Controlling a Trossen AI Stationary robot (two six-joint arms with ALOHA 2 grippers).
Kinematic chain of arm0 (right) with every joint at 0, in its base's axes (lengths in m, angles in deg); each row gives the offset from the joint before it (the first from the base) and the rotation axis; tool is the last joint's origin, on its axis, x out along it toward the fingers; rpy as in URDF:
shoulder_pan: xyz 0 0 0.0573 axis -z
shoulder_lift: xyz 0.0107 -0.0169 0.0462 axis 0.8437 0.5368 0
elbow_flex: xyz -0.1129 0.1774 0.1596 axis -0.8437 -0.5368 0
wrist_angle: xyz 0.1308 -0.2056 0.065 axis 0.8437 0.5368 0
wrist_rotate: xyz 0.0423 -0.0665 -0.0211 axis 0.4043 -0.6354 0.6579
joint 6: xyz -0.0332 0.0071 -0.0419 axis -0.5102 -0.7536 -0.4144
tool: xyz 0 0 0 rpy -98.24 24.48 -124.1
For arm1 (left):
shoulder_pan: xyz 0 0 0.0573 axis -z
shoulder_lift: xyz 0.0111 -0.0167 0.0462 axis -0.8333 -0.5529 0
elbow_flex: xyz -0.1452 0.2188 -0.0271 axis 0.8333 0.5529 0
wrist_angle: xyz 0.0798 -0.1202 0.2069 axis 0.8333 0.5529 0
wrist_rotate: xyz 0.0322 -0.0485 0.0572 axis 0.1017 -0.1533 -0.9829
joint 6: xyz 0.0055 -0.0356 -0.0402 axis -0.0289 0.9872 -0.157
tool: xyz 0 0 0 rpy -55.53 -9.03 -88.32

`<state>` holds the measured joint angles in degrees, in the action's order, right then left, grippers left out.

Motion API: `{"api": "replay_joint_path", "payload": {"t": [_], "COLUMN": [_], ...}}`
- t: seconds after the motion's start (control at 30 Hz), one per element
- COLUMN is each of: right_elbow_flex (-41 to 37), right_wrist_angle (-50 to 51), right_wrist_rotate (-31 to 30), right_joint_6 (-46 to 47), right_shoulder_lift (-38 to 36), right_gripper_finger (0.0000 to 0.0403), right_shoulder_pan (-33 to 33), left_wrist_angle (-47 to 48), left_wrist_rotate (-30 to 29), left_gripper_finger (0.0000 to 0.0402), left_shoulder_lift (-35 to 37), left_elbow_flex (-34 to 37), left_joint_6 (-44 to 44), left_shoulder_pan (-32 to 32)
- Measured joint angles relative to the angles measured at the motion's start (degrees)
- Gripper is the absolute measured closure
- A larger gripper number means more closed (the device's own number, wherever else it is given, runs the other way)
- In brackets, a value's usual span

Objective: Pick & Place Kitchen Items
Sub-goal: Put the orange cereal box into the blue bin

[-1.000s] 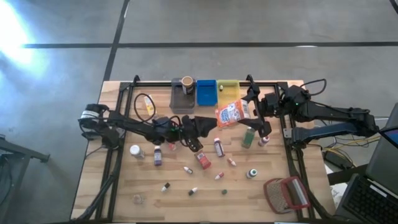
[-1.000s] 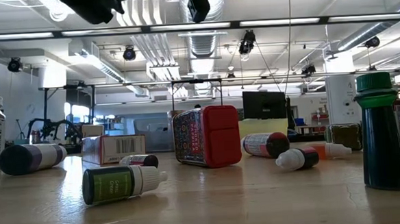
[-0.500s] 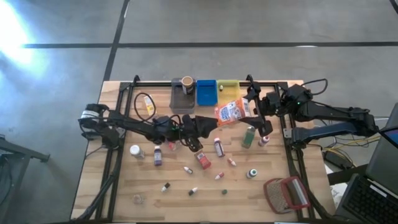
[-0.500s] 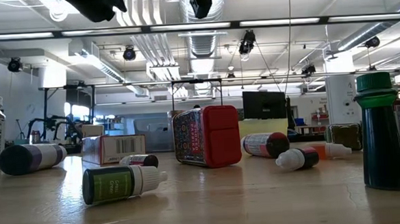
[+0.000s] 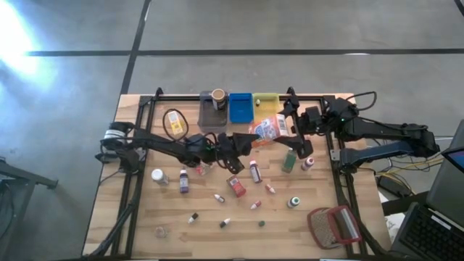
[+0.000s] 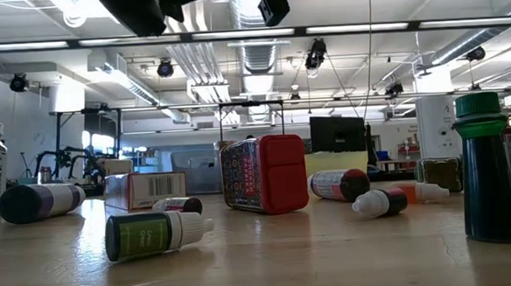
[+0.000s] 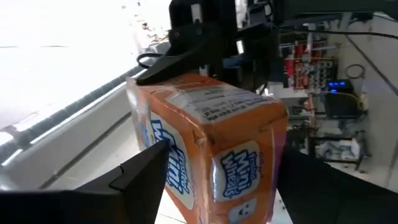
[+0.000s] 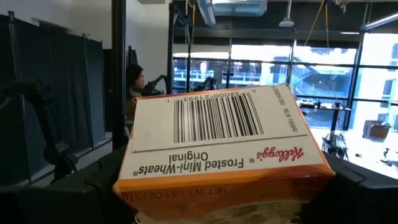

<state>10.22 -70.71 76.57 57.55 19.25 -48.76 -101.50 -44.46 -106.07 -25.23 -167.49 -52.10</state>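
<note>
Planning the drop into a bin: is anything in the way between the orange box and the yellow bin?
Nothing visible does. The orange box is held above the table by the left gripper and the right gripper, just in front of the yellow bin, with no item between them.

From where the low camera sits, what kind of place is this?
Probably a robotics lab or workshop. Exposed ceiling ducts and strip lights run overhead, a monitor and equipment racks stand behind, and a wooden table carries scattered small groceries.
</note>
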Motion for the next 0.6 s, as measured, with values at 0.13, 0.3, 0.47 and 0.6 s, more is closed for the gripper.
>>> {"api": "replay_joint_path", "payload": {"t": [0.13,0.3,0.47,0.6], "right_elbow_flex": [0.09,0.15,0.08,-0.07], "right_wrist_angle": [-0.39,-0.14,0.79,1.17], "right_wrist_rotate": [0.15,0.26,0.89,2.02], "right_joint_6": [0.06,0.05,0.18,0.11], "right_shoulder_lift": [-0.24,-0.22,-0.25,-0.18], "right_gripper_finger": [0.0099,0.0108,0.0095,0.0083], "right_shoulder_pan": [-0.02,-0.02,-0.04,-0.02], "left_wrist_angle": [-3.13,-4.98,-7.47,-8.39], "left_wrist_rotate": [1.31,2.16,2.23,2.85], "left_gripper_finger": [0.0125,0.0125,0.0125,0.0125], "left_shoulder_lift": [-0.01,-0.05,-0.03,0.01], "left_elbow_flex": [0.03,0.03,0.05,0.05], "left_joint_6": [1.69,0.63,-1.39,-1.3], "left_shoulder_pan": [0.0,0.34,2.0,2.29]}}
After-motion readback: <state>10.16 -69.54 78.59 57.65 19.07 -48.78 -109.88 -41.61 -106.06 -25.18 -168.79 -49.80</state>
